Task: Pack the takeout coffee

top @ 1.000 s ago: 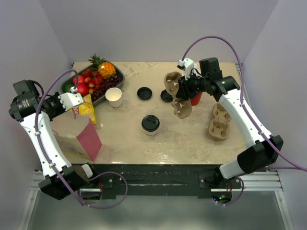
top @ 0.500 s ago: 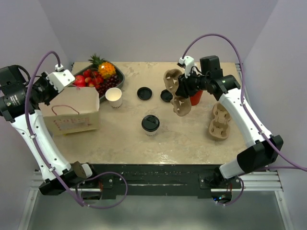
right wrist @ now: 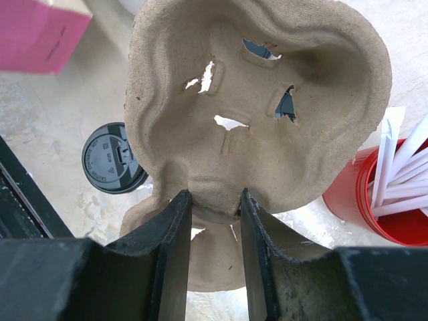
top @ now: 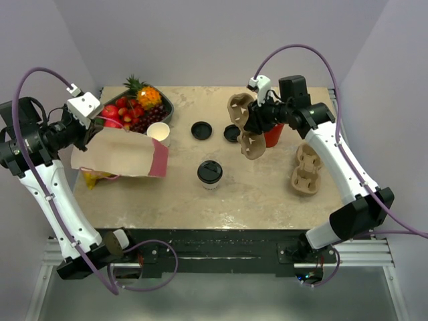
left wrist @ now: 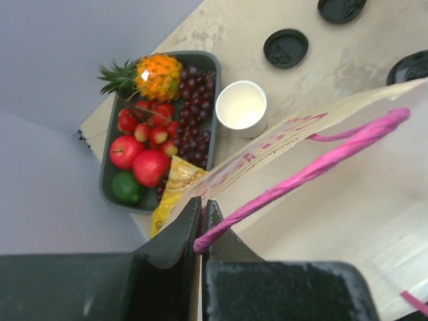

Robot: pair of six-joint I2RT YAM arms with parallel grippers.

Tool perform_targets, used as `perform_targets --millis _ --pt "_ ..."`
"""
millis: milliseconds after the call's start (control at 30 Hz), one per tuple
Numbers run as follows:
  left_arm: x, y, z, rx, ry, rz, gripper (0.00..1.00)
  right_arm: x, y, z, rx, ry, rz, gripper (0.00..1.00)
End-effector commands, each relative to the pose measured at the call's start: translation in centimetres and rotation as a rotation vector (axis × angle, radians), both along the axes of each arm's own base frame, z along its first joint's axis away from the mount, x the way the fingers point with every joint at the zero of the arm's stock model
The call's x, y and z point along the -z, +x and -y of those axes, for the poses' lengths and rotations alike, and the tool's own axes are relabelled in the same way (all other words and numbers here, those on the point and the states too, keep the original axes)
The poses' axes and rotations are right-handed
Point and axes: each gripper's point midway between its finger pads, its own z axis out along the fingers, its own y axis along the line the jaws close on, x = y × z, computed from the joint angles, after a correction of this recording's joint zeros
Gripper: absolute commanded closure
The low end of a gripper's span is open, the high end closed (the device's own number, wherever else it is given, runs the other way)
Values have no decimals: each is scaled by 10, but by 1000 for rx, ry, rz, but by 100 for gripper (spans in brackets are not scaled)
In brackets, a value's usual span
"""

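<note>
The lidded coffee cup (top: 209,174) is standing mid-table, with an open white paper cup (top: 158,135) beside the fruit tray (top: 159,119) and two loose black lids (top: 201,130) behind. My right gripper (right wrist: 214,200) is clenching a pulp cup carrier (right wrist: 261,114) by its middle, lifting it above the table, probably to seat the coffee. My left gripper (left wrist: 202,224) is pinching the pink handle (left wrist: 321,167) of a paper bag (top: 124,156), tilting its mouth toward the cups for loading.
</note>
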Motion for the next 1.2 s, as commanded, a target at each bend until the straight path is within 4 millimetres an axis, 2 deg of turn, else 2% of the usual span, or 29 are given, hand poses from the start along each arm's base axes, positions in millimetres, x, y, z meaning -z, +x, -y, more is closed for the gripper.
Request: perform_targets --millis 0,200,367,433,533,567,600,633,700,733,767,833,1000,1167 --pt "-23 -11 32 45 -166 16 100 -28 -1 0 7 29 82 69" --pt "-13 -13 44 58 -279 -52 100 -35 2 1 8 30 103 69" --pt "-5 -12 36 -3 -259 -53 100 -46 4 -1 1 34 126 69" --pt "3 -12 35 -28 -288 -86 100 -52 7 -2 -3 37 138 69" --pt "16 -1 29 -124 -365 -141 100 -62 9 -8 -28 45 159 69" --pt "9 8 29 -126 -367 -100 100 -63 10 -9 -34 43 166 69" --pt "15 12 30 -163 -431 -132 100 -66 12 -13 -44 48 171 69" --pt "6 25 24 -192 -420 -68 100 -68 12 -16 -49 51 172 69" --pt "2 31 37 -199 -475 -66 100 -75 13 -20 -59 58 184 69" --pt "-2 39 35 -231 -466 -38 100 -73 14 -22 -61 56 178 69" --pt "-1 41 48 -206 -474 -55 100 -75 14 -23 -66 57 185 69" --pt "5 47 60 -199 -496 -91 100 -76 15 -23 -65 55 184 69" --pt "8 53 82 -189 -559 -129 100 -78 16 -22 -61 53 196 69" --pt "-14 59 79 -218 -551 -56 100 -81 13 -21 -49 68 207 69"
